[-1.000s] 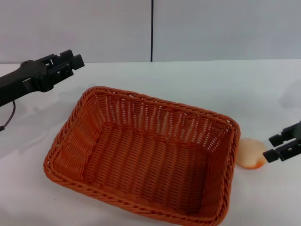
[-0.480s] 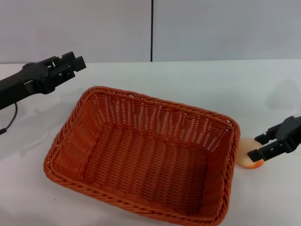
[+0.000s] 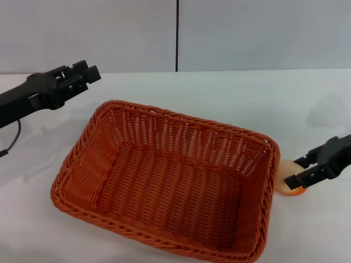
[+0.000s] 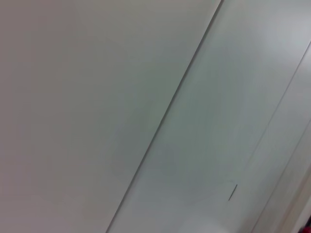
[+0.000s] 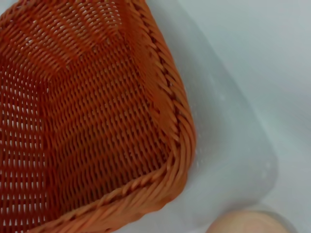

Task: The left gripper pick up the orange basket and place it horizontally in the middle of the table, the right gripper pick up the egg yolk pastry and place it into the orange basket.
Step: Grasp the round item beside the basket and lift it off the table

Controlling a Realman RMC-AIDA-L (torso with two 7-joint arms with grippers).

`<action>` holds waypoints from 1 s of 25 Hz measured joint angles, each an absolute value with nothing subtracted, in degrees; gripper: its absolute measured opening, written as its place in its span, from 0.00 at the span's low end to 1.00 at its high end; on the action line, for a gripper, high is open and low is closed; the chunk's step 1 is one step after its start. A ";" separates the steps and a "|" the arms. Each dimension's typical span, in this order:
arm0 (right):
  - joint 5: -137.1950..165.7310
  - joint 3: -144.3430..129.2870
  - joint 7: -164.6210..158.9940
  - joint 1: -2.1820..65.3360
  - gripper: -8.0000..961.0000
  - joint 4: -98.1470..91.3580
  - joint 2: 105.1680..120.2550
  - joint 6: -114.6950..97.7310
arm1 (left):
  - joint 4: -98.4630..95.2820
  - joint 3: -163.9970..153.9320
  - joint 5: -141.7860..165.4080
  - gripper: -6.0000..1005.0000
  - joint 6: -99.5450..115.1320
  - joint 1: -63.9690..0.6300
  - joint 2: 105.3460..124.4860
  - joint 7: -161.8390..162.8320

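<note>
The orange basket [image 3: 167, 181] sits mid-table [image 3: 219, 93], ready to receive. Just beside its right wall lies the egg yolk pastry [image 3: 289, 179]; the right gripper [image 3: 299, 172] straddles it, jaws apart, nothing held, lined up for a grasp. The left gripper [image 3: 82, 74] is parked off the basket's far-left corner, empty, its 2 fingers slightly apart.

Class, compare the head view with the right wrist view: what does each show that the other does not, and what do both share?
Only the head view shows the left gripper raised beyond the basket's far left corner, the right gripper open around the pastry, and the grey wall.
Only the right wrist view gives a close look at the weave of one basket corner; neither gripper appears in it.
Both show the orange basket, the egg yolk pastry beside it, and the white table.
</note>
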State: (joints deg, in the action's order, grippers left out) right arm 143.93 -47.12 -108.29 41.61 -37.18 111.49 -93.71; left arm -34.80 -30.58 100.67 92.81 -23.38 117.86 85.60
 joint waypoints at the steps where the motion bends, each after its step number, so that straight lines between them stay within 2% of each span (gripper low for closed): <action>1: 143.93 -47.12 -108.29 41.61 0.76 -37.18 111.49 -93.71 | -34.66 -30.58 100.67 0.45 92.82 -23.45 117.86 85.59; 8: 146.60 -47.19 -108.29 42.40 0.73 -37.17 112.25 -92.67 | -34.16 -30.58 100.67 0.45 92.81 -23.62 117.86 85.52; 13: 146.68 -47.20 -108.30 42.43 0.51 -37.39 112.25 -92.26 | -34.16 -30.58 100.63 0.45 92.81 -23.71 117.86 85.51; 19: 146.31 -46.30 -108.07 41.69 0.34 -39.25 112.25 -92.17 | -34.19 -30.58 100.63 0.45 93.06 -23.74 117.86 85.51; 25: 144.56 -39.17 -107.48 39.31 0.31 -45.08 112.19 -92.14 | -34.19 -30.31 100.63 0.45 93.46 -23.73 117.86 85.51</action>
